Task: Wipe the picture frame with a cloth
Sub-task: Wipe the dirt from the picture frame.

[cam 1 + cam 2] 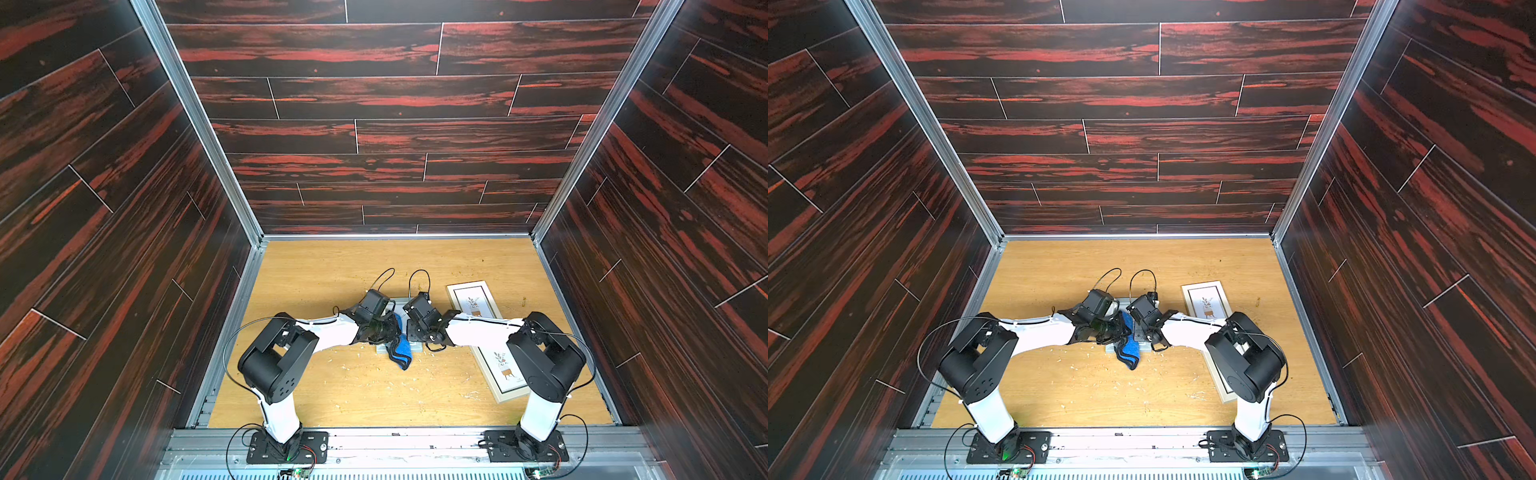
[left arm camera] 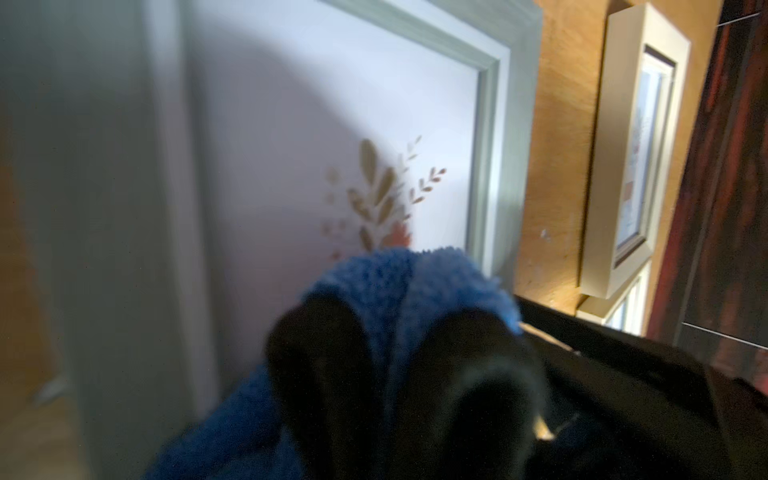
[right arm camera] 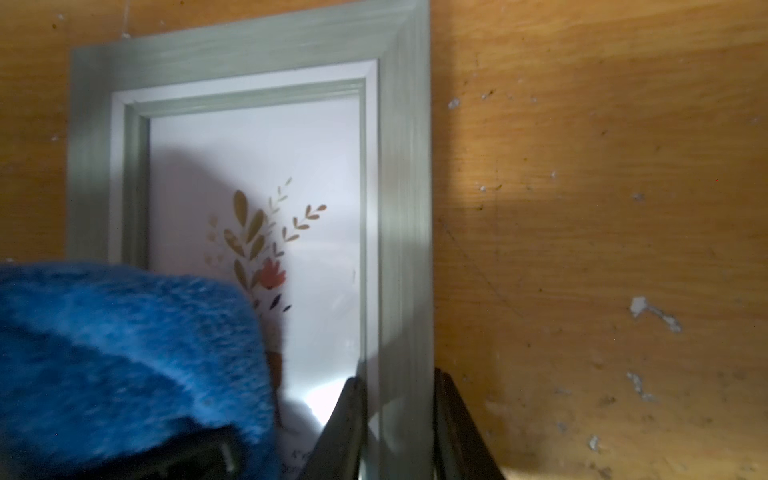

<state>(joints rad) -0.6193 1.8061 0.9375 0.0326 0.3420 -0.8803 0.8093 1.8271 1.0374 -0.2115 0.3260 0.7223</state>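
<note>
Left claw (image 2: 397, 330) clenched on the blue cloth (image 3: 124, 353), pressing it onto the glass of the grey picture frame (image 3: 403, 166) mid-counter (image 3: 582, 208), right claw (image 3: 399, 415) pinching the frame's side rail: this wants a firm pinch and flat, even strokes.

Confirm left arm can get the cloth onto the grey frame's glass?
Likely yes: left fingers pinch the cloth over the glass; right fingers clamp only the side rail, leaving the glass open.
</note>
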